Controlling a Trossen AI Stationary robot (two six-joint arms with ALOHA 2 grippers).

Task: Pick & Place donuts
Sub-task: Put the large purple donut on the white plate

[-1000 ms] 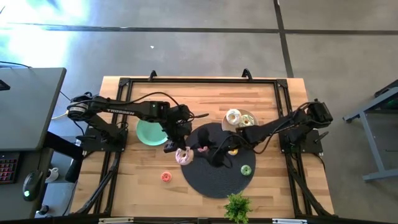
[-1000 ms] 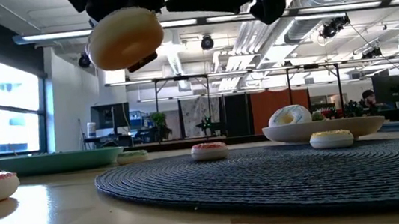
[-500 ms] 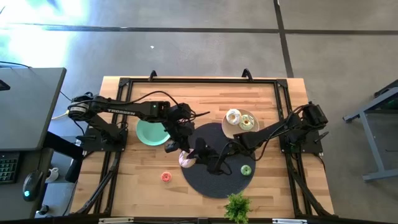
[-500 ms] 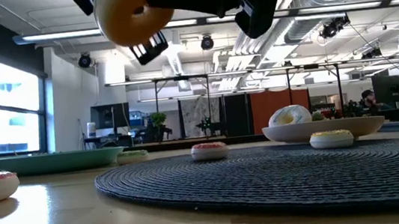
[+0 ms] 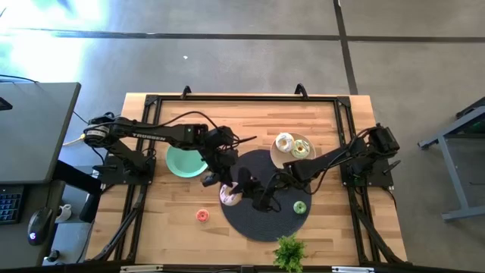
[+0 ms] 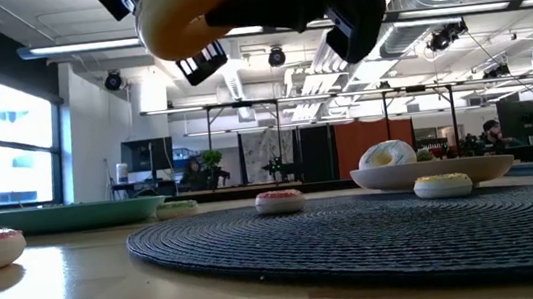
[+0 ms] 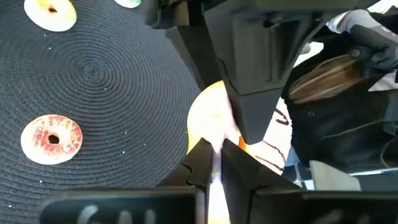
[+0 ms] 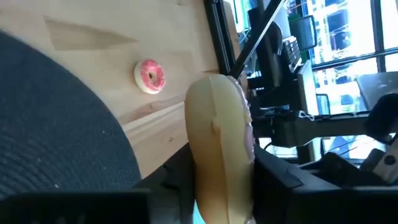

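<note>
A tan donut with pink frosting hangs in the air over the left edge of the dark round mat. Both grippers meet at it. My left gripper reaches in from the table's left and is shut on it. My right gripper reaches in from the right and is still closing on it. In the low view the donut sits high above the mat, with dark gripper parts around it. Other donuts lie on the table, the mat and the beige plate. My left gripper pinches the donut's rim between its two fingers, lifted clear of the mat. My right gripper has one finger on each flat face of the donut, seen edge-on between them; one of its fingers lies over the donut's face, coming level from the right.
A green plate sits left of the mat, and a beige plate with two donuts sits at its far right. A red donut lies on bare wood and a green one on the mat. A small plant stands at the near edge.
My left gripper has carried the donut a little right, and higher in the low view, tipping it. My right arm has folded its elbow back and brought its gripper up against the donut.
</note>
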